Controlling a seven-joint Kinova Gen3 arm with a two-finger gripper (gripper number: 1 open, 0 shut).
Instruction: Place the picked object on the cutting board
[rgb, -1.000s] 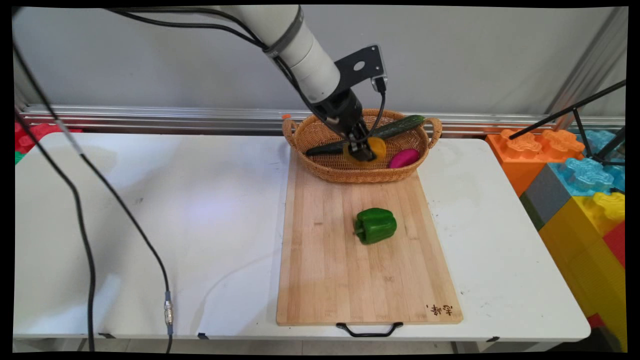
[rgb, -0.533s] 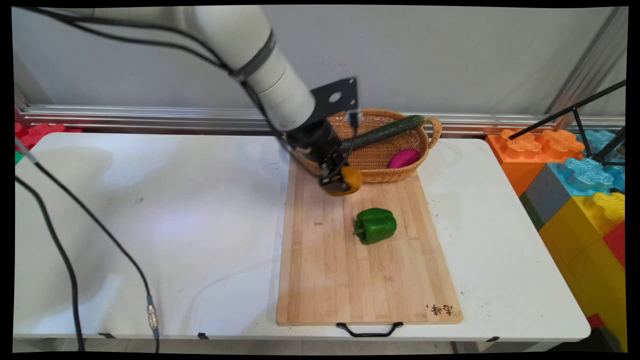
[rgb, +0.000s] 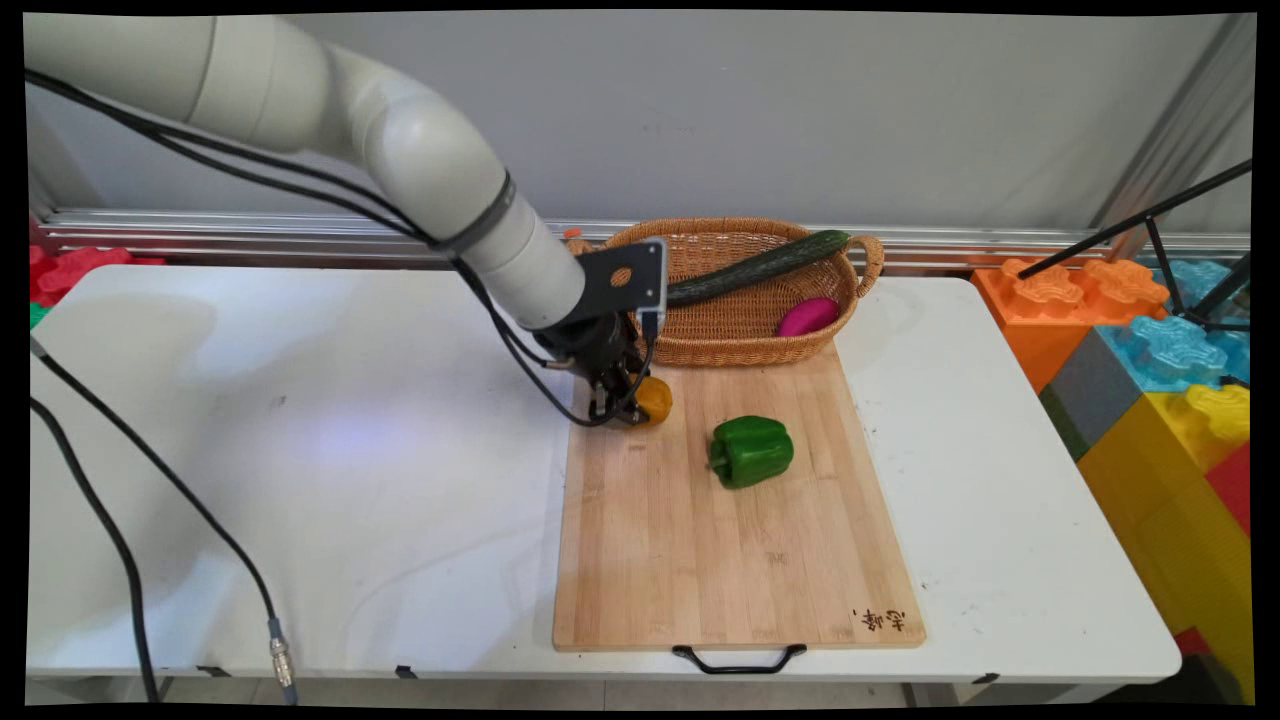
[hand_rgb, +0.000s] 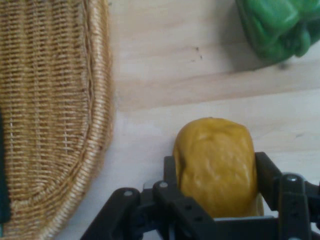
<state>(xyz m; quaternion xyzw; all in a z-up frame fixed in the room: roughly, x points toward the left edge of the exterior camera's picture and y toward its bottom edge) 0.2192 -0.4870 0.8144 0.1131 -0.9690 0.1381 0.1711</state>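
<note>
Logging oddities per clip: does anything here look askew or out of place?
Only the cucumber: it lies slantwise across the basket, one tip poking over the rim by the right handle. Nothing looks spilled or damaged.

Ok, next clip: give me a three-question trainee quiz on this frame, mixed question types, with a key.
1. True or false: the end effector is shut on the yellow pepper.
2. What lies inside the basket?
A. a cucumber and a purple vegetable
B. the green pepper
C. nothing
3. Fill in: the green pepper lies on the wooden ____.

Key:
1. True. In the hand view the fingers press both sides of the yellow pepper.
2. A. The cucumber leans across the rim, and the purple vegetable sits at the basket's right end.
3. Board.
</note>
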